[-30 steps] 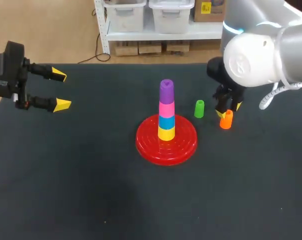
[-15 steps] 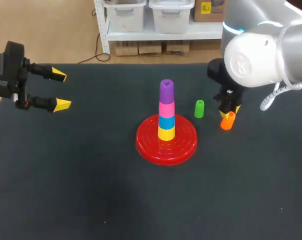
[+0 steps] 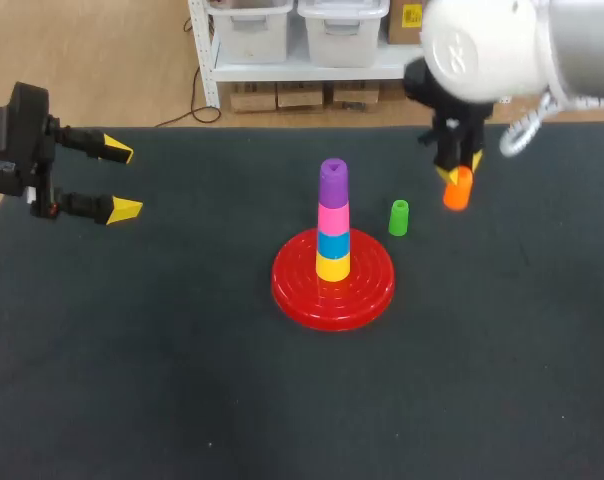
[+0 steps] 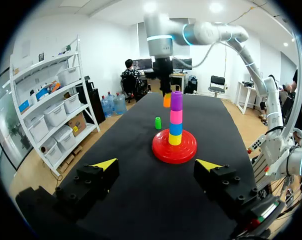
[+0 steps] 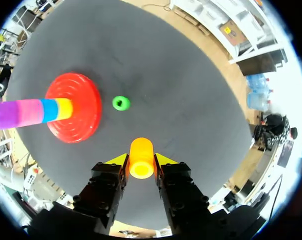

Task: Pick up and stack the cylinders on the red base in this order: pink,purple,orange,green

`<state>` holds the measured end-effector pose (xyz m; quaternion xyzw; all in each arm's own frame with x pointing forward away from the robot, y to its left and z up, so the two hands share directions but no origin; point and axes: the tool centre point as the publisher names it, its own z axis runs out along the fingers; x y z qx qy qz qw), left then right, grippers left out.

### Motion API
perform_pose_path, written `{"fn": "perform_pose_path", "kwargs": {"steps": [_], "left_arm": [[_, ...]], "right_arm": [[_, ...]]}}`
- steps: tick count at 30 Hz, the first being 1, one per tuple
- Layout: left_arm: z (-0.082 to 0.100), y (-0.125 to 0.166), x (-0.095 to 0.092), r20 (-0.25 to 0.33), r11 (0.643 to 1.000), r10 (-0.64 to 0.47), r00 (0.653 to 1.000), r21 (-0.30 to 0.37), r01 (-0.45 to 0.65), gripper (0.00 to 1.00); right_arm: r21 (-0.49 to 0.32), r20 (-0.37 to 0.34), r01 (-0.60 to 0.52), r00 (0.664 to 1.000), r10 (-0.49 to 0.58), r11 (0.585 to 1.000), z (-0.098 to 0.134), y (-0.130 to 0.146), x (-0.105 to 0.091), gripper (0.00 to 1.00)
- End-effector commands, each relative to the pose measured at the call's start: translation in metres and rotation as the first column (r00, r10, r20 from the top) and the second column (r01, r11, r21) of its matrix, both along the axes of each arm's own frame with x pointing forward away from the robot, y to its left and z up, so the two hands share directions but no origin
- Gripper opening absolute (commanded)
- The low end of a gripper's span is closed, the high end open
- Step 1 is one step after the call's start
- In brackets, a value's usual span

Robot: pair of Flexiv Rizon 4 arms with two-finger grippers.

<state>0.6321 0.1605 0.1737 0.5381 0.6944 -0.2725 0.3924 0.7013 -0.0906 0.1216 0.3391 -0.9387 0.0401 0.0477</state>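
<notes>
Clamping the orange cylinder [image 5: 141,159] between both yellow-tipped fingers, the right pincer [image 3: 452,172] holds it clear of the table, and the piece hangs just below the fingertips. The piece looks like small moulded plastic: probably light, rigid and smooth-walled, so it may slip or tilt in a loose hold. A grip across its upper wall leaves the lower end free, which should suit lowering it onto the purple cylinder [image 3: 332,182]. That cylinder tops the stack on the red base [image 3: 294,288], well off to one side of the pincer. The green cylinder [image 3: 399,217] stands between pincer and base. The left pincer [image 3: 121,180] hangs wide open and empty, far from everything. In the head view the finger contact shows below the arm's bulk. Whether the orange piece's lower end is hollow cannot be made out.
</notes>
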Motion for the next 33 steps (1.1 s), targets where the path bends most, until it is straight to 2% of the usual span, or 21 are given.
{"fn": "perform_pose_path", "kwargs": {"steps": [1, 6, 15, 25, 33], "left_arm": [[-0.001, 0.001, 0.000, 0.004, 1.000, -0.001, 1.000, -0.004, 0.001, 1.00], [-0.001, 0.001, 0.000, 0.004, 1.000, -0.001, 1.000, -0.004, 0.001, 1.00], [-0.001, 0.001, 0.000, 0.004, 1.000, -0.001, 1.000, -0.004, 0.001, 1.00], [-0.001, 0.001, 0.000, 0.004, 1.000, -0.001, 1.000, -0.004, 0.001, 1.00], [-0.001, 0.001, 0.000, 0.004, 1.000, -0.001, 1.000, -0.004, 0.001, 1.00]], "right_arm": [[0.006, -0.014, -0.046, 0.999, 0.046, 0.999, 0.057, 0.026, 0.004, 0.00], [0.033, -0.008, -0.148, 0.989, 0.149, 0.988, 0.098, 0.062, -0.002, 0.00], [0.057, 0.022, -0.330, 0.944, 0.329, 0.942, 0.136, 0.117, -0.030, 0.00], [0.049, -0.022, -0.424, 0.905, 0.426, 0.904, 0.122, 0.156, -0.046, 0.00], [0.058, -0.040, -0.435, 0.898, 0.438, 0.898, 0.117, 0.167, -0.046, 0.00]]}}
